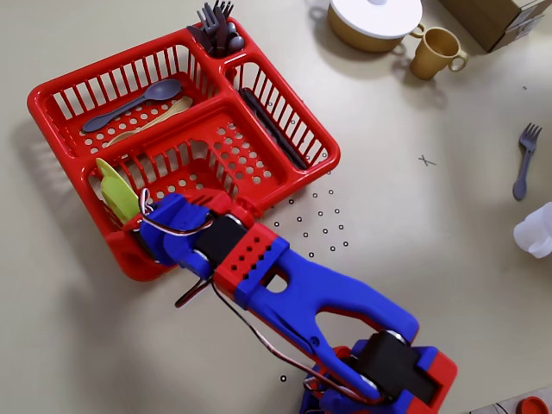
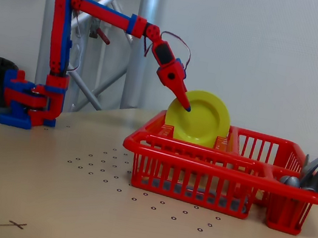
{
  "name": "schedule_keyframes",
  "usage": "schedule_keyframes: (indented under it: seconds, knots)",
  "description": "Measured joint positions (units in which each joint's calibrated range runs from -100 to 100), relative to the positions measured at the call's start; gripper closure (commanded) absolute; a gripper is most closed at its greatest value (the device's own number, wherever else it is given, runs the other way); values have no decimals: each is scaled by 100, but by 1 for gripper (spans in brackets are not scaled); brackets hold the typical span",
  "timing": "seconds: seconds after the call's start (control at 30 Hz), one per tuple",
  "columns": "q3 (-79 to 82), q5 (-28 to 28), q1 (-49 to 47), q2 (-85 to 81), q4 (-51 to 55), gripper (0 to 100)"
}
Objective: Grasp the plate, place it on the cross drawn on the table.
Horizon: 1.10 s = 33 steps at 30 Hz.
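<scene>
1. Nearest the fixed camera I have the cross [image 2: 11,224], a thin pen-drawn x at the near left of the table [image 2: 46,167]. Nothing sits on it, so the placing is all still ahead of me. The table is smooth, matte beige, sprinkled with small black ring dots.
2. Further back stands the red drying rack [image 2: 200,163], glossy moulded plastic with slatted walls and a perforated floor. Its right-hand compartment holds dark grey cutlery [image 2: 312,174].
3. The plate [image 2: 203,118] stands on edge in the far left part of the rack, in the fixed view: lime-green plastic, round, with a shallow well and a wide rim. From overhead only a sliver of it [image 1: 115,191] shows beside my arm.
4. My gripper [image 2: 183,102] reaches down to the plate's left rim, its pointed red-and-blue fingers overlapping the edge. They have not closed on the rim, and I cannot tell whether they straddle it; the overhead view hides the tips under the wrist.
5. By my judgement I am at the grasp itself. Lifting the plate clear of the rack, carrying it across and setting it on the cross all remain.
6. Farthest left, the arm's base [image 2: 26,102] is blocky printed plastic.
</scene>
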Motion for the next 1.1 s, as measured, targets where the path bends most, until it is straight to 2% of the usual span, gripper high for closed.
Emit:
schedule_keyframes:
  seconds: [0.3, 0.5, 1.1]
  knots:
    - [-407, 10, 0, 441, 0, 78]
    - [-515, -20, 0, 441, 0, 86]
    - [-515, -215, -164, 556, 0, 100]
